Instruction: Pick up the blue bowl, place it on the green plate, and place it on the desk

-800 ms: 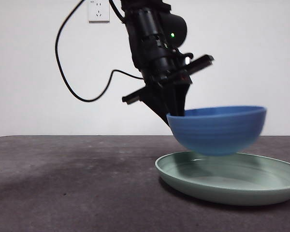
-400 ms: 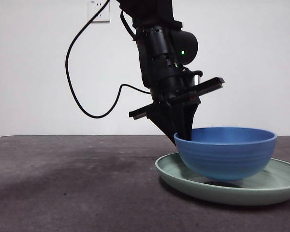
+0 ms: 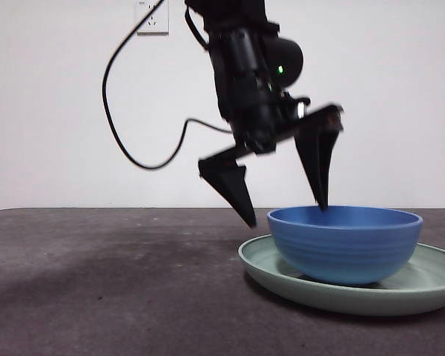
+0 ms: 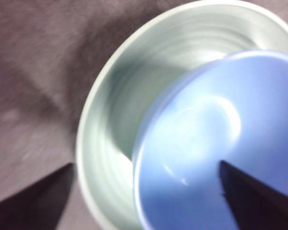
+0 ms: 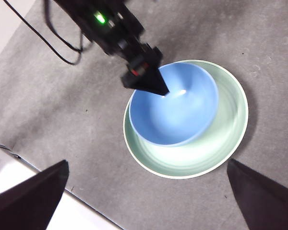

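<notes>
The blue bowl sits upright inside the green plate on the desk, at the right. My left gripper is open just above the bowl's near-left rim, one jaw outside the bowl and one over its inside, holding nothing. The left wrist view shows the bowl off-centre in the plate between the open jaws of the left gripper. My right gripper is open and empty, high above the bowl and plate.
A black cable loops behind the left arm below a wall socket. The desk's pale edge shows in the right wrist view. Bare desk lies to the left of the plate.
The left gripper lowered the blue bowl onto the green plate, then opened its jaws and let go. The bowl now rests in the plate.
</notes>
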`<state>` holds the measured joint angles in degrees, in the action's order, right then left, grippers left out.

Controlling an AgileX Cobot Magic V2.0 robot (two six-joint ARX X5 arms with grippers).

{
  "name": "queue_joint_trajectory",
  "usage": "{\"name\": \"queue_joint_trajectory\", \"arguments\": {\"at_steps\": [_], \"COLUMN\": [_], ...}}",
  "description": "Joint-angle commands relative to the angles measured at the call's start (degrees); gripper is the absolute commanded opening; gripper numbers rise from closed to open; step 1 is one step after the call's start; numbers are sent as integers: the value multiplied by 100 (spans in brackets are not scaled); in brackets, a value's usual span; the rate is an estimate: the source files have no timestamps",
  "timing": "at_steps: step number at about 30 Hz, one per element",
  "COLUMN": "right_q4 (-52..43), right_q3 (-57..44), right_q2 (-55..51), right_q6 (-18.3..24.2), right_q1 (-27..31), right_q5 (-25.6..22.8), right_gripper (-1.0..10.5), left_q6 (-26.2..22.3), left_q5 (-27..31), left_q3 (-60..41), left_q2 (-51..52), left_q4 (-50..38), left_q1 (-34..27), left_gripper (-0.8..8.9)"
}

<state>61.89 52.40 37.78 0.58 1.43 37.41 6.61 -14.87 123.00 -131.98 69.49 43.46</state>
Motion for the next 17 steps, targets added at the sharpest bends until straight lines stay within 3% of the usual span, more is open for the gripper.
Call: {"name": "queue_joint_trajectory", "arguments": {"at_steps": [1, 4, 9, 17], "right_q4": [-55, -55, -57, -101], "right_q3": [94, 94, 94, 94], "right_q2": [20, 20, 20, 24], "right_q6": [-57, -55, -52, -55], "right_q1": [-13, -13, -13, -13], "right_q5": [9, 9, 9, 7], "right_gripper": [610, 610, 610, 610], "left_q6": [-321, -463, -557, -1106], "left_q5": [7, 4, 7, 9], "left_q3": [640, 1303, 1309, 81], "left_q2": [-144, -63, 1003, 3324], "left_q4": [568, 1241, 1375, 1353], "left_q1": [-94, -280, -409, -826], "left_gripper": [533, 533, 533, 531]}}
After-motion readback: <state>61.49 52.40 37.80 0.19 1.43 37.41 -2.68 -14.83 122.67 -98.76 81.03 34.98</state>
